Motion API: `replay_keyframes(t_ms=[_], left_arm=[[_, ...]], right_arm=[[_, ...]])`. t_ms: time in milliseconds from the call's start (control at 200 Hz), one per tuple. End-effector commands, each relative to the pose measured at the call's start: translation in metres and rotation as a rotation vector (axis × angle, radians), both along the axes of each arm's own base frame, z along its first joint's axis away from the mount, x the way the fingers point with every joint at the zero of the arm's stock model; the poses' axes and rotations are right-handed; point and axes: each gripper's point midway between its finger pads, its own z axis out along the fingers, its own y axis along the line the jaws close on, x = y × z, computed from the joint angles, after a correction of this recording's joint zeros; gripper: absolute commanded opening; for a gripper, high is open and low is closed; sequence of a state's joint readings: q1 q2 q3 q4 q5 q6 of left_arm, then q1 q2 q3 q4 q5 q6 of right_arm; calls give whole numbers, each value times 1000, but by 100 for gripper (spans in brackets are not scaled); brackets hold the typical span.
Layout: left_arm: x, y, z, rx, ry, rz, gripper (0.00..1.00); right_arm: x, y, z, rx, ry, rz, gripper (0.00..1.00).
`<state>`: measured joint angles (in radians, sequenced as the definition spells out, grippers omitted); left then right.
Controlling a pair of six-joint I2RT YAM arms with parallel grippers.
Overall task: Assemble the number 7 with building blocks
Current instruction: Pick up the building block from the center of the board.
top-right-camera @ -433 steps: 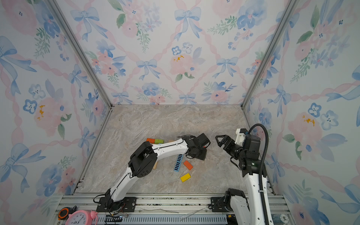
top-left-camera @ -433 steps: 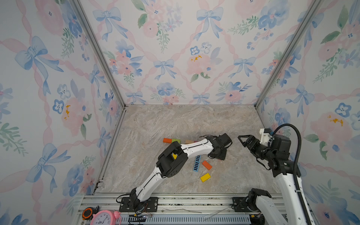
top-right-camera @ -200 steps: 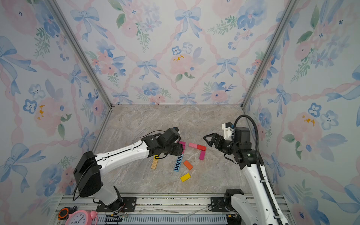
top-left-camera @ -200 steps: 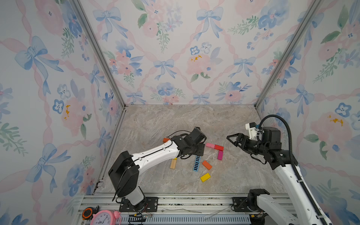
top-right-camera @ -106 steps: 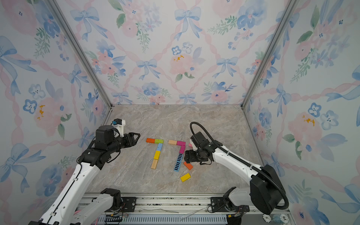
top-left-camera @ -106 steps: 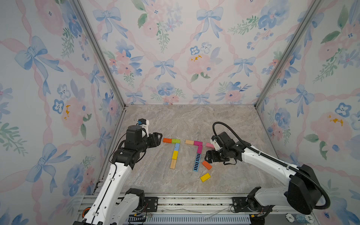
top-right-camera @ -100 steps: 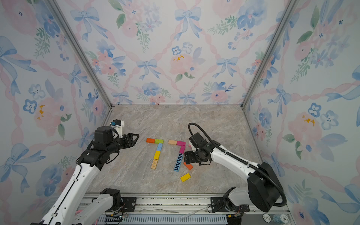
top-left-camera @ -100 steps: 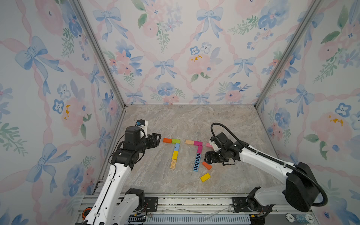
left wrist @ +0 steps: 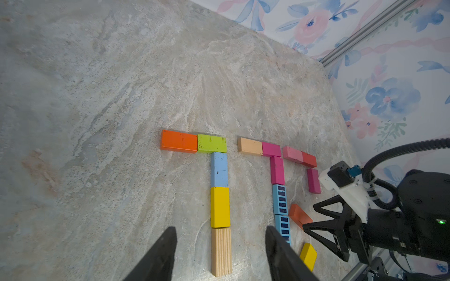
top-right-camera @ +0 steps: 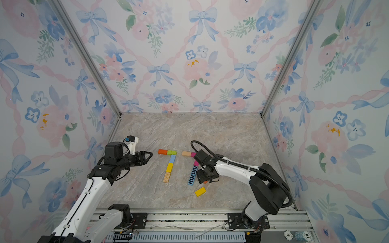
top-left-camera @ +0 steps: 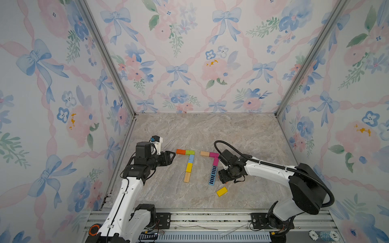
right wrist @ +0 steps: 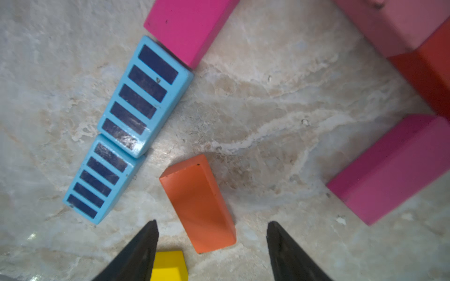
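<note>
We see the right fingers parted, straddling a loose orange block without touching it, beside the striped blue blocks. A yellow block lies nearby. Our left fingers hang open and empty above the worktop, near the finished number 7.

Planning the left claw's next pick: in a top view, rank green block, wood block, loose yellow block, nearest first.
1. green block, top bar, beside the left claw
2. wood block, stem's foot
3. loose yellow block, alone in front
</note>
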<state>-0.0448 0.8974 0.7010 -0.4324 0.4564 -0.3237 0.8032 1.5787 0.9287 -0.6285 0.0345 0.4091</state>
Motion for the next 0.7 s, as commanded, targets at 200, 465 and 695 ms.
replay_keyframes(t_ms=[200, 465, 695], left_arm=[[0, -1, 13, 8, -94, -23, 62], [0, -2, 13, -1, -93, -29, 62], [-1, -3, 13, -6, -96, -34, 62]], right_arm=[[14, 5, -4, -52, -45, 12, 61], [15, 1, -15, -81, -34, -8, 51], [12, -4, -22, -86, -21, -72, 42]])
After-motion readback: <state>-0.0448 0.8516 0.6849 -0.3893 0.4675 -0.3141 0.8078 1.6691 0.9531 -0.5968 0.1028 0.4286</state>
